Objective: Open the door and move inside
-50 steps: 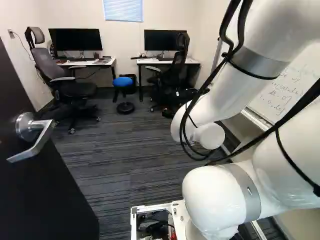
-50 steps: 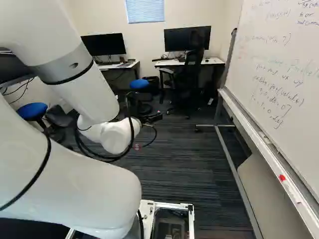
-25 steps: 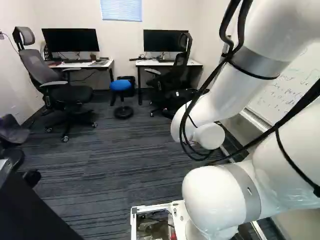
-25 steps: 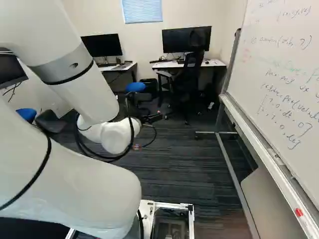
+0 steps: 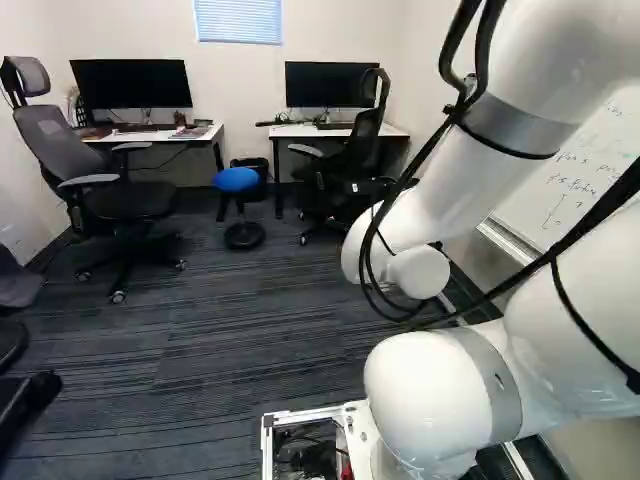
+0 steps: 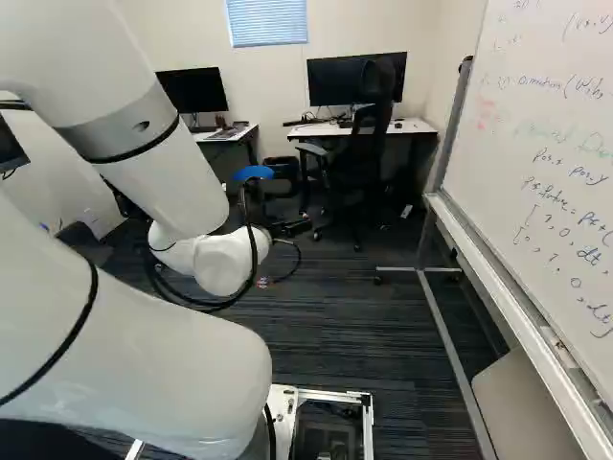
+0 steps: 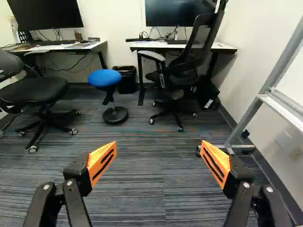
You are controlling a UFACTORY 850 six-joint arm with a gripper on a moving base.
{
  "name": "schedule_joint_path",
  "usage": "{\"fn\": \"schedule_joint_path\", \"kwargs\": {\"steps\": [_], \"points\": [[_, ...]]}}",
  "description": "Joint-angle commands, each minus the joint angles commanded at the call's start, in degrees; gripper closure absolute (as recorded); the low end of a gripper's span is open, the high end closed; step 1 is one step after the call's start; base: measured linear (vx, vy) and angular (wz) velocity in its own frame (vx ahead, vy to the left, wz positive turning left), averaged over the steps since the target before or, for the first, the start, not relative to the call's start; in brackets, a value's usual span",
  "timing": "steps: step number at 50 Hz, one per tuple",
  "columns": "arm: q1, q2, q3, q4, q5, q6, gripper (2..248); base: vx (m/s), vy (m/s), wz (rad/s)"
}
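In the right base view my gripper (image 6: pixel 290 228) shows as a small dark shape beyond the white wrist joint. The wrist view has the gripper (image 7: pixel 158 163) wide open, its orange pads (image 7: pixel 102 161) apart with only carpet seen between them. Neither the door nor its handle can be made out in the current views. Inside the room, striped dark carpet (image 5: pixel 230 330) stretches ahead of the base.
Ahead stand a blue stool (image 7: pixel 105 79), a black chair (image 7: pixel 182 71) and two desks (image 7: pixel 189 46). A grey chair (image 5: pixel 110 190) and part of another seat (image 5: pixel 15 285) are at left. The whiteboard frame (image 6: pixel 450 345) runs along the right.
The base has moved forward into the room. The door and handle have slid out of the left base view; the whiteboard looms larger. Against its lowest joint, the arm has held its pose.
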State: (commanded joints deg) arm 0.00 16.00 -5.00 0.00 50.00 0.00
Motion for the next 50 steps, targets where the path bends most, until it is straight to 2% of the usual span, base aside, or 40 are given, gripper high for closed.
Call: {"fn": "schedule_joint_path", "kwargs": {"steps": [31, 50], "points": [[0.00, 0.00, 0.00, 0.00, 0.00, 0.00, 3, 0.196, 0.001, -0.016], [0.00, 0.00, 0.00, 0.00, 0.00, 0.00, 3, 0.047, 0.001, -0.005]]}}
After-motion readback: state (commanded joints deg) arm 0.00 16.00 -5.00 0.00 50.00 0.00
